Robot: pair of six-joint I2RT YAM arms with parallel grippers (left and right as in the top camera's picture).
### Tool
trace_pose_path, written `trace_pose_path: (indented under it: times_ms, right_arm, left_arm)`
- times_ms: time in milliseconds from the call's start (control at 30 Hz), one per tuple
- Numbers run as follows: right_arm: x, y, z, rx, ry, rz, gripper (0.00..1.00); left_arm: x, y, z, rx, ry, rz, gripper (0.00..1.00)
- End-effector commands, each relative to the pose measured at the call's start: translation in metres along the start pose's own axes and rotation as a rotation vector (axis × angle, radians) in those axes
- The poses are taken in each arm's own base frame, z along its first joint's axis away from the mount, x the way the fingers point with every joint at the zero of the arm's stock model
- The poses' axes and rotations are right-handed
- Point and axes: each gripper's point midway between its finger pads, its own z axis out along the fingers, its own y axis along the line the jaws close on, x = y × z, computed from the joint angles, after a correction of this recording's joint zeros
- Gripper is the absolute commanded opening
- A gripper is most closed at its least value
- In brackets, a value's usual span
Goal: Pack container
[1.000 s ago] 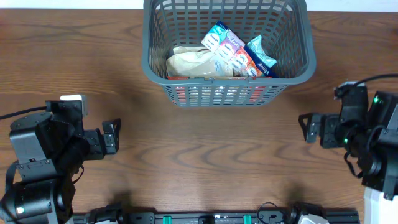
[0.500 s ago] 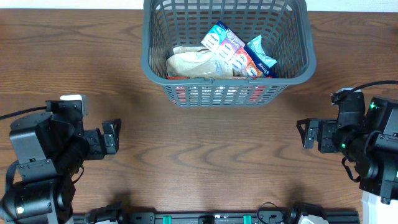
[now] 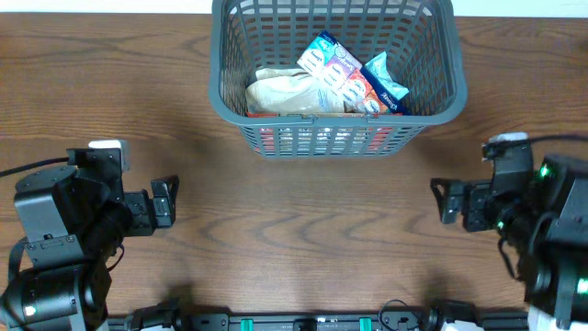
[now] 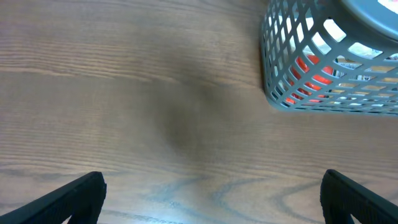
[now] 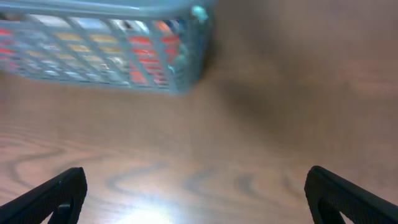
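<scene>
Basket [image 3: 323, 118] of dark grey lattice sits at twelve o'clock on the wooden table [image 3: 294, 239]. It holds a pale beige bag [image 3: 280, 92] on its nine o'clock side, a many-coloured packet [image 3: 333, 72] in the middle and a blue packet [image 3: 387, 85] toward three o'clock. I see no loose packet on the wood, so I judge the packing finished and the step to be resting clear. My left gripper [image 3: 166, 201] hangs at about eight o'clock and my right gripper [image 3: 446, 200] at about four o'clock. Both have their jaws spread wide with nothing between them, and both are well apart from the basket. To do this well, I keep low and away from the near wall, so that nothing nudges the basket or tips the packets. Printing shows on the packets, but it is too small to read any brand.
</scene>
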Motion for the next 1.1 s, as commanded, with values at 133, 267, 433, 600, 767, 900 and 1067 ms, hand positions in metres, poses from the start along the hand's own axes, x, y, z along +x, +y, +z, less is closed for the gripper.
trace_pose_path:
  times_ms: [133,267,433,600,767,900,1067]
  right_arm:
    - [0.002,0.035,-0.019,-0.081,-0.298,-0.114,0.99]
    - [0.002,0.031,-0.022,-0.04,-0.442,-0.135,0.99]
    - [0.005,0.019,-0.006,0.032,-0.528,-0.132,0.99]
    - [0.01,0.006,0.016,0.104,-0.571,-0.115,0.99]
    - [0.021,-0.004,0.04,0.152,-0.623,-0.102,0.99]
    - [0.041,-0.005,0.063,0.153,-0.642,-0.103,0.99]
    - [0.062,-0.007,0.084,0.158,-0.665,-0.097,0.99]
  left_arm:
    - [-0.001,-0.003,-0.001,0.013,-0.001,-0.012,0.99]
    - [-0.001,-0.003,-0.001,0.013,-0.001,-0.012,0.99]
    - [-0.001,-0.003,-0.001,0.013,-0.001,-0.012,0.98]
    - [-0.001,-0.003,-0.001,0.013,-0.001,-0.012,0.99]
    - [-0.001,-0.003,-0.001,0.013,-0.001,-0.012,0.99]
    - [-0.001,-0.003,-0.001,0.013,-0.001,-0.012,0.99]
    - [-0.001,-0.003,-0.001,0.013,-0.001,-0.012,0.99]
